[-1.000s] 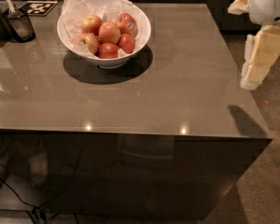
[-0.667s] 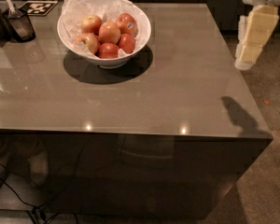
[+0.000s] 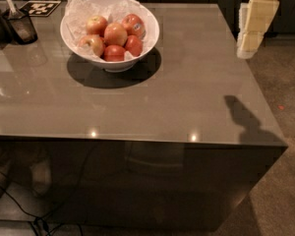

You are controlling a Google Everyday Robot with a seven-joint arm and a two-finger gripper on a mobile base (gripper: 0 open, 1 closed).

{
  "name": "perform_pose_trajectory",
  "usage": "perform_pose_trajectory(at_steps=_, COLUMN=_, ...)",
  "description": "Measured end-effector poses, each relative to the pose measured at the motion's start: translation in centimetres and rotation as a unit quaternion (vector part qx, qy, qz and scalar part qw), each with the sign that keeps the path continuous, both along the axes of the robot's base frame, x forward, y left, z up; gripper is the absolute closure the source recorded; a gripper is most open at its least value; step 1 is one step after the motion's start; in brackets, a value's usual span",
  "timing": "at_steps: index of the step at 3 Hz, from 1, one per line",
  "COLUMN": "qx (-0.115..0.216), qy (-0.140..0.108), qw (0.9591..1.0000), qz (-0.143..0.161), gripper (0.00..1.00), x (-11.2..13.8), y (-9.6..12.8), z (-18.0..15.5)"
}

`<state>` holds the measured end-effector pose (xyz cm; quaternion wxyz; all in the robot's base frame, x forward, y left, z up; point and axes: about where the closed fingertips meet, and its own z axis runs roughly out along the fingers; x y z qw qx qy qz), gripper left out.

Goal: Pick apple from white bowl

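Observation:
The white bowl (image 3: 148,29) stands on the grey table at the back left, lined with crinkled white paper and holding several apples. The apple (image 3: 115,33), pale yellow-orange with a pink blush, lies on top in the middle of the pile. A redder apple with a white sticker (image 3: 133,24) lies behind it to the right, and smaller deep-red apples (image 3: 114,53) lie in front. My gripper (image 3: 247,49) hangs cream-coloured at the upper right, over the table's right edge, far to the right of the bowl and above table height. Its shadow (image 3: 243,113) falls on the table's front right corner.
A dark cup with utensils (image 3: 21,26) stands at the table's back left, next to a black-and-white marker tag (image 3: 42,8). The table's right edge (image 3: 255,82) drops to carpet. Cables (image 3: 19,208) lie on the floor under the front left.
My gripper has moved up and to the left, towards the table's right edge. Its shadow has slid along the table's right side. The bowl and apples have not moved.

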<state>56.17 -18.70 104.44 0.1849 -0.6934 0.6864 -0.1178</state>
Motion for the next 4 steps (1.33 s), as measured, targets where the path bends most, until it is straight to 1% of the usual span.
perform_pose_trajectory(at_steps=1, qx=-0.042, qy=-0.018, qw=0.9976, qz=0.051, gripper=0.0, x=3.2, y=3.6, z=0.9)
perform_pose_trajectory(at_steps=2, qx=-0.082, qy=-0.027, qw=0.9895, qz=0.116, gripper=0.0, x=6.7, y=8.3, z=1.0)
perform_pose_trajectory(at_steps=3, qx=-0.121, qy=-0.045, qw=0.9777, qz=0.165, gripper=0.0, x=9.9, y=12.0, z=1.0)
perform_pose_trajectory(at_steps=4, qx=-0.116, qy=-0.061, qw=0.9766, qz=0.17, gripper=0.0, x=10.6, y=12.8, z=1.3)
